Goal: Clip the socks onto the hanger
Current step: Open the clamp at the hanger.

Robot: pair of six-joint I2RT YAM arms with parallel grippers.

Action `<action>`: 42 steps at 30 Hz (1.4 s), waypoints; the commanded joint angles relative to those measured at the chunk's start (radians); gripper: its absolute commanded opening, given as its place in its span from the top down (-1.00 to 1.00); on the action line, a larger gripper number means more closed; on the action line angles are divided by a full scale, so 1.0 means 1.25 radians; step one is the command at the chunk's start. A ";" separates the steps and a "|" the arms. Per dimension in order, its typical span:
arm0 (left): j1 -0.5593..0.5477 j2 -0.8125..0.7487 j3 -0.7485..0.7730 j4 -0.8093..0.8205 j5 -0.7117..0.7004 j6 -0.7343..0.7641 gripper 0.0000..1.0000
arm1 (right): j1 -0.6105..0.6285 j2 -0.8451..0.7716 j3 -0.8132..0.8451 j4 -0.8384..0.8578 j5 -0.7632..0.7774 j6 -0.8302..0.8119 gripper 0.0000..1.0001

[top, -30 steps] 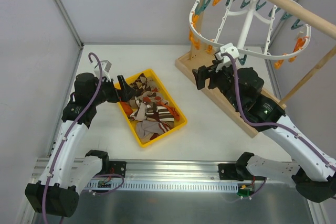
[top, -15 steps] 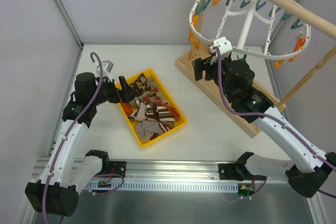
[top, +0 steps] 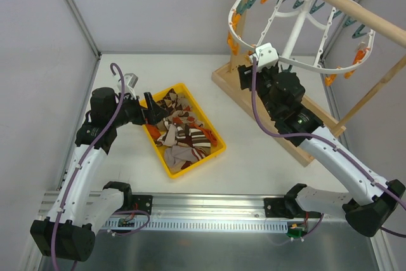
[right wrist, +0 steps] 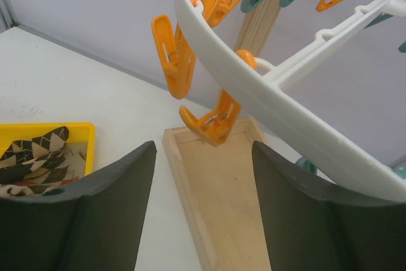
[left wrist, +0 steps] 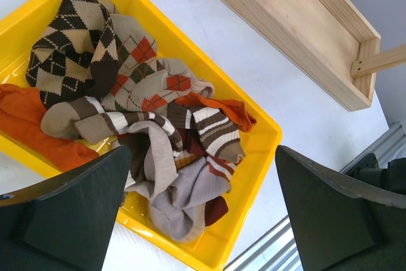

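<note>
The work is at its opening step: no sock is on the hanger (right wrist: 254, 87) yet, and all the socks (left wrist: 146, 112) lie heaped in the yellow tray (left wrist: 266, 139) on the left half of the counter (top: 254, 150). The left gripper (left wrist: 202, 157) hovers well above that heap at the tray's left edge, its jaws spread as wide as they go, with nothing between them. The hanger hangs from the wooden pole (top: 355, 7) at the far right, above the wooden stand base (right wrist: 222, 201). The right gripper (right wrist: 203, 150) is raised to the near-left part of the white ring, its jaws apart and holding nothing. An orange clothespin (right wrist: 212, 125) dangles just ahead of the gap between them, with a second orange clothespin (right wrist: 174, 61) a little to its left. By my judgement, the left gripper must next drop onto a single sock, the top argyle or striped one, and pinch it free of the tangle. The right gripper must squeeze the clothespin's handles squarely to open its mouth, taking care not to set the ring swinging.
</note>
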 commanded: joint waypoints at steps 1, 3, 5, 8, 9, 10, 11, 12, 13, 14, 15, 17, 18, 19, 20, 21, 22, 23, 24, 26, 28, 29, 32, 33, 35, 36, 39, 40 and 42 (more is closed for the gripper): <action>0.003 0.001 0.004 0.029 0.035 0.022 -0.99 | -0.009 -0.021 0.006 0.078 0.009 -0.034 -0.27; 0.003 0.000 0.004 0.029 0.037 0.023 -0.99 | -0.011 -0.020 0.002 0.084 0.012 -0.032 -0.14; 0.003 -0.001 0.004 0.030 0.042 0.023 -0.99 | -0.013 -0.023 0.000 0.093 0.005 -0.029 -0.10; 0.003 -0.004 0.004 0.036 0.063 0.019 -0.99 | -0.013 -0.027 0.001 0.100 -0.008 -0.020 0.04; 0.002 -0.005 0.002 0.050 0.074 0.015 -0.98 | -0.014 -0.027 0.001 0.100 -0.011 -0.016 0.11; 0.002 -0.005 0.000 0.060 0.083 0.010 -0.98 | -0.016 -0.028 0.002 0.100 -0.014 -0.014 0.16; -0.002 -0.006 -0.002 0.074 0.092 -0.002 -0.99 | -0.016 -0.028 0.002 0.098 -0.024 -0.012 0.20; -0.007 -0.006 -0.003 0.089 0.104 -0.013 -0.98 | -0.016 -0.031 0.006 0.093 -0.026 -0.007 0.29; -0.018 -0.007 -0.004 0.126 0.101 -0.022 -0.98 | -0.018 -0.032 0.007 0.089 -0.028 -0.002 0.34; -0.046 -0.008 -0.003 0.144 0.093 -0.044 -0.98 | -0.018 -0.036 0.009 0.075 -0.035 0.003 0.38; -0.069 -0.007 0.004 0.165 0.077 -0.054 -0.98 | -0.019 -0.037 0.012 0.068 -0.038 0.014 0.42; -0.117 0.000 0.018 0.225 0.013 -0.065 -0.98 | -0.021 -0.042 0.018 0.040 -0.057 0.024 0.45; -0.171 0.006 0.036 0.250 -0.009 -0.067 -0.98 | -0.023 -0.043 0.025 0.029 -0.062 0.039 0.46; -0.189 0.015 0.046 0.265 -0.029 -0.070 -0.98 | -0.024 -0.043 0.031 0.016 -0.068 0.046 0.47; -0.207 0.038 0.053 0.330 -0.050 -0.082 -0.97 | -0.025 -0.044 0.036 -0.014 -0.080 0.052 0.47; -0.226 0.053 0.068 0.363 -0.052 -0.091 -0.95 | -0.025 -0.045 0.040 -0.024 -0.087 0.057 0.50; -0.237 0.086 0.076 0.391 -0.049 -0.110 -0.94 | -0.026 -0.049 0.041 -0.032 -0.094 0.063 0.51; -0.245 0.103 0.086 0.452 -0.041 -0.115 -0.89 | -0.027 -0.053 0.039 -0.046 -0.105 0.066 0.55; -0.253 0.121 0.108 0.477 -0.036 -0.118 -0.87 | -0.027 -0.061 0.039 -0.051 -0.106 0.068 0.57; -0.283 0.178 0.139 0.515 -0.034 -0.114 -0.86 | -0.030 -0.072 0.028 -0.054 -0.101 0.073 0.60; -0.313 0.238 0.200 0.543 -0.037 -0.107 -0.84 | -0.032 -0.091 0.017 -0.054 -0.101 0.073 0.60; -0.324 0.258 0.221 0.553 -0.038 -0.099 -0.83 | -0.035 -0.094 0.011 -0.053 -0.098 0.073 0.60; -0.362 0.334 0.298 0.598 -0.037 -0.077 -0.81 | -0.040 -0.112 0.006 -0.063 -0.089 0.076 0.44; -0.369 0.352 0.336 0.608 -0.047 -0.075 -0.81 | -0.040 -0.117 0.002 -0.063 -0.089 0.077 0.34; -0.377 0.410 0.372 0.634 -0.057 -0.075 -0.78 | -0.040 -0.132 0.001 -0.103 -0.090 0.080 0.25; -0.377 0.428 0.404 0.641 -0.067 -0.081 -0.75 | -0.040 -0.139 -0.003 -0.113 -0.095 0.084 0.22; -0.376 0.499 0.464 0.682 -0.078 -0.108 -0.64 | -0.040 -0.166 -0.010 -0.150 -0.121 0.087 0.07; -0.377 0.531 0.479 0.688 -0.085 -0.131 -0.60 | -0.040 -0.172 -0.009 -0.156 -0.126 0.089 0.05; -0.379 0.558 0.518 0.704 -0.090 -0.158 -0.55 | -0.040 -0.189 -0.011 -0.178 -0.123 0.092 0.00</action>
